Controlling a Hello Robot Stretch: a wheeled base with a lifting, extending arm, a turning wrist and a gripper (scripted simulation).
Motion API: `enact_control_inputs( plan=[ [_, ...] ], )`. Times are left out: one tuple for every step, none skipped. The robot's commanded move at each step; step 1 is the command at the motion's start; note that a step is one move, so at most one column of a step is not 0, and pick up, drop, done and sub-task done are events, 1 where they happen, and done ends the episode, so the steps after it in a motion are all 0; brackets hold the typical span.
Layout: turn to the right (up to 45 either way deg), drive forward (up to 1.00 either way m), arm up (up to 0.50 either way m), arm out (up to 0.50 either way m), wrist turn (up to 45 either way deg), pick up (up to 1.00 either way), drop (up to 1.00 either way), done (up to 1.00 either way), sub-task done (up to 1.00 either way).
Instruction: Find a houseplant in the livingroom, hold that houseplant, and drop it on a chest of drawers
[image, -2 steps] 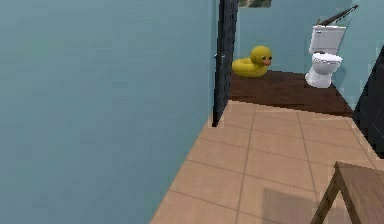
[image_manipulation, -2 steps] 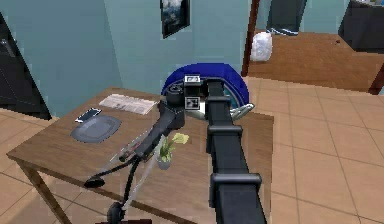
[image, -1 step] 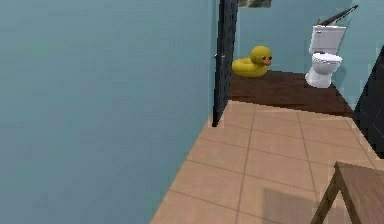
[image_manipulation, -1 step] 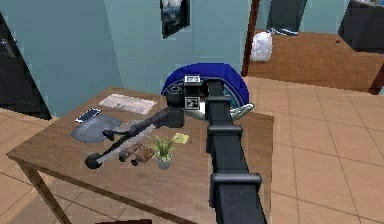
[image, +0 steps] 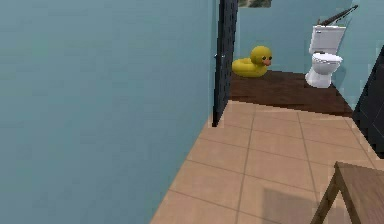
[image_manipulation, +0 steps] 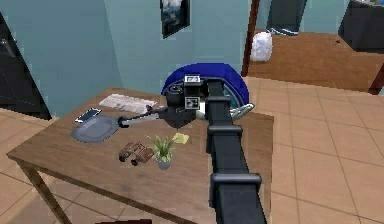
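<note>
The jaws are reaching out across the wooden worktop (image_manipulation: 60, 150); I cannot tell their spread or whether they are holding anything. The small houseplant (image_manipulation: 162, 150) is standing on that worktop near them, left of the arm (image_manipulation: 228, 150).

**Duck and toilet past the door, clutter on the table**

In the forward view, a yellow duck (image: 255, 62) sits on dark flooring beyond a dark door (image: 225, 60), near a white toilet (image: 325, 55). Tan floor tiles (image: 270, 150) lead up to them. In the arm side view, a wooden table (image_manipulation: 60, 150) carries a flat grey thing (image_manipulation: 92, 128), a pale paper (image_manipulation: 125, 101) and a blue rounded thing (image_manipulation: 205, 76). A picture (image_manipulation: 175, 17) hangs on the wall, and a white bundle (image_manipulation: 262, 47) lies in a doorway.
</note>
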Motion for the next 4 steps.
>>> enact_control_inputs(
  plan=[
    [0.0,0.0,0.0,0.0,24.0,0.0,0.0,0.0,0.0],
    [0.0,0.0,-0.3,0.0,0.0,0.0,0.0,0.0,0.0],
    [0.0,0.0,0.0,0.0,0.0,1.0,0.0,0.0,0.0],
    [0.0,0.0,0.1,0.0,0.0,0.0,0.0,0.0,0.0]
  ],
)
